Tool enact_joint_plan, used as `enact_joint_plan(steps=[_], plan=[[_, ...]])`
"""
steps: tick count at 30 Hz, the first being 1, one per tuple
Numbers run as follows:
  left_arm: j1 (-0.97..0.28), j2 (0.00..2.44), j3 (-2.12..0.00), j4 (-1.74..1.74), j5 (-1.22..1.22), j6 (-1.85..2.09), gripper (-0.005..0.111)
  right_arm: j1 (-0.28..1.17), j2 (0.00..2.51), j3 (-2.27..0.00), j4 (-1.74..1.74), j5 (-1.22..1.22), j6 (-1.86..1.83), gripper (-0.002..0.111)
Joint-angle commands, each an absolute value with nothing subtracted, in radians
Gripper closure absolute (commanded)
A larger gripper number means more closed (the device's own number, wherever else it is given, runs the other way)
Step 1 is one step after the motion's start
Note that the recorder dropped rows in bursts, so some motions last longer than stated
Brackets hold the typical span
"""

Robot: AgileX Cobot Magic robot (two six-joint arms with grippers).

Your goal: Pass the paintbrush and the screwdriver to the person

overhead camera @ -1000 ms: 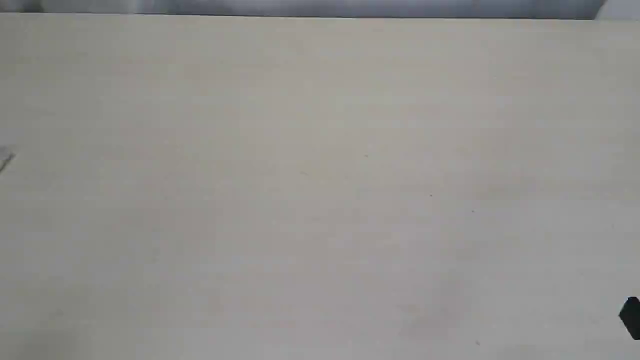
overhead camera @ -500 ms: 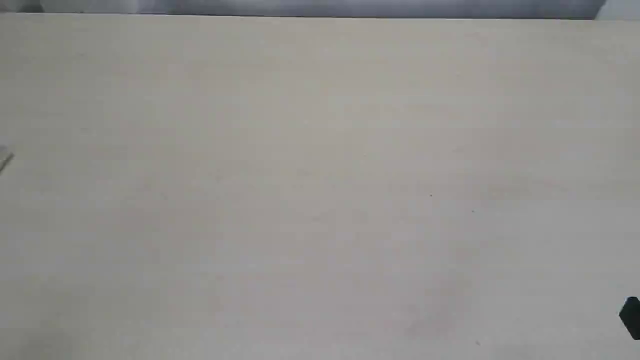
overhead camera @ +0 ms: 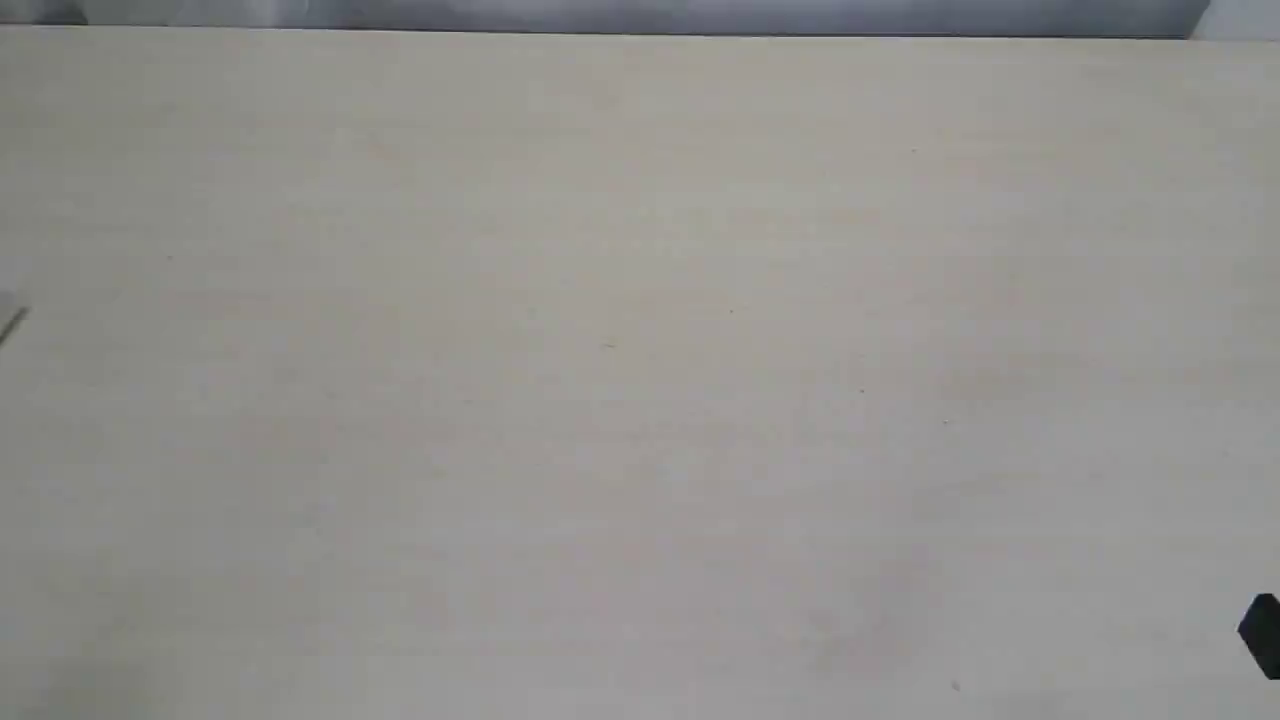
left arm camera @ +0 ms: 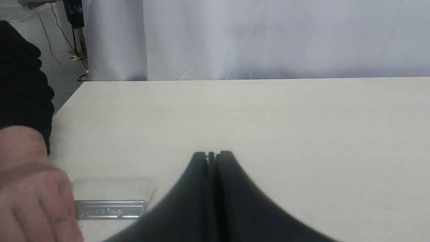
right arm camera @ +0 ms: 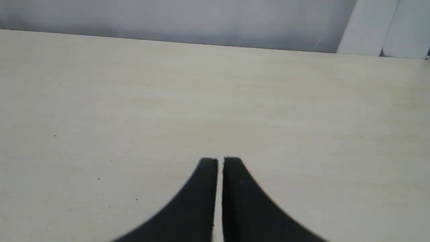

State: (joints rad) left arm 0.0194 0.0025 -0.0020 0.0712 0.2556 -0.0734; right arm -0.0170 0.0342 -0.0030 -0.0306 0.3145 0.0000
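Note:
In the left wrist view the paintbrush lies flat on the table. Its silver ferrule (left arm camera: 109, 210) and pale bristles (left arm camera: 112, 187) show, while the handle is hidden under the person's hand (left arm camera: 30, 191). The hand has a dark sleeve cuff (left arm camera: 20, 84) and is blurred, so I cannot tell whether it grips the brush. My left gripper (left arm camera: 212, 154) is shut with nothing in it, a little to the side of the bristles. My right gripper (right arm camera: 220, 160) is also shut and empty, above bare table. The screwdriver is out of view.
The pale table (overhead camera: 640, 380) fills the exterior view. A thin grey sliver (overhead camera: 12, 320) pokes in at its left edge and a black arm part (overhead camera: 1262, 635) at the lower right. Beyond the far edge hangs a white curtain (left arm camera: 268, 37).

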Motion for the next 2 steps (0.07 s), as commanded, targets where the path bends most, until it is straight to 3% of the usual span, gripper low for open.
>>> enact_joint_plan(steps=[1,2], plan=[[0.011,0.000,0.000,0.071,0.248,-0.075,0.107,-0.021,0.029,0.000,-0.031,0.313,-0.008,0.104],[0.011,0.000,0.000,0.071,0.248,-0.075,0.107,-0.021,0.029,0.000,-0.031,0.313,-0.008,0.104]])
